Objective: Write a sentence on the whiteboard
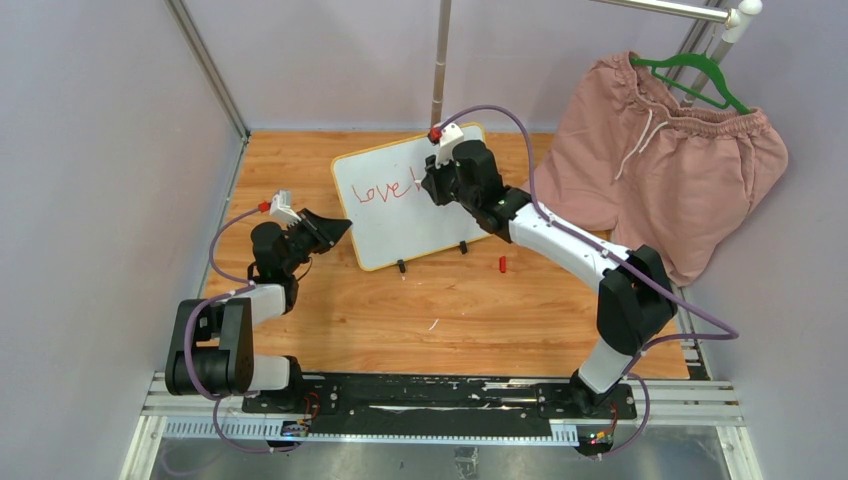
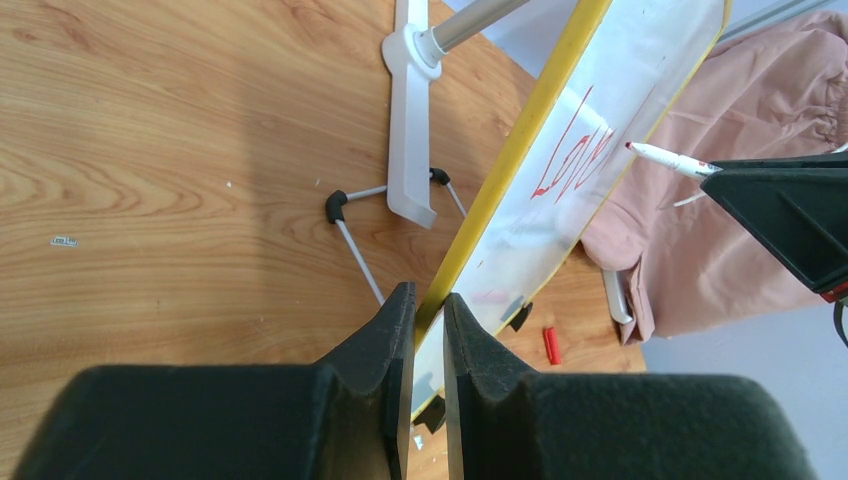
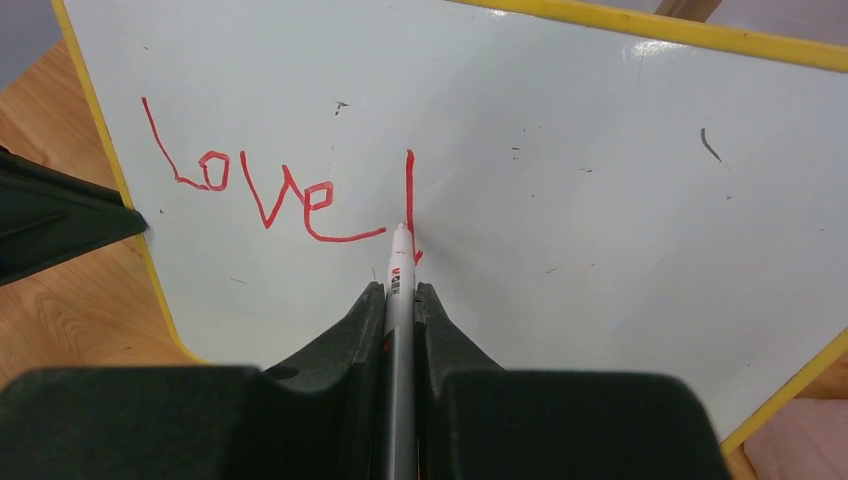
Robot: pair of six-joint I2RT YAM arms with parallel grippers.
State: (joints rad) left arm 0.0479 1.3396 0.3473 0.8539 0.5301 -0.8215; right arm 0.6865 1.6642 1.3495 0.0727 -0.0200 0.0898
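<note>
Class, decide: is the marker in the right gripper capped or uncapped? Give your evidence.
Uncapped: the marker has a bare tip touching the whiteboard, beside a red stroke.

Left arm (image 1: 262, 300), right arm (image 1: 560, 243): white links, black joints, purple cables (image 1: 497, 108); left gripper (image 1: 340, 228), right gripper (image 3: 400, 290) black, wedge-shaped.

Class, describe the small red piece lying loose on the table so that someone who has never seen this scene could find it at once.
Start at the wooden table and find the yellow-framed whiteboard propped on it. Just right of the board's two black feet lies the small red piece. Unlike the red writing on the board, it rests loose on bare wood.
</note>
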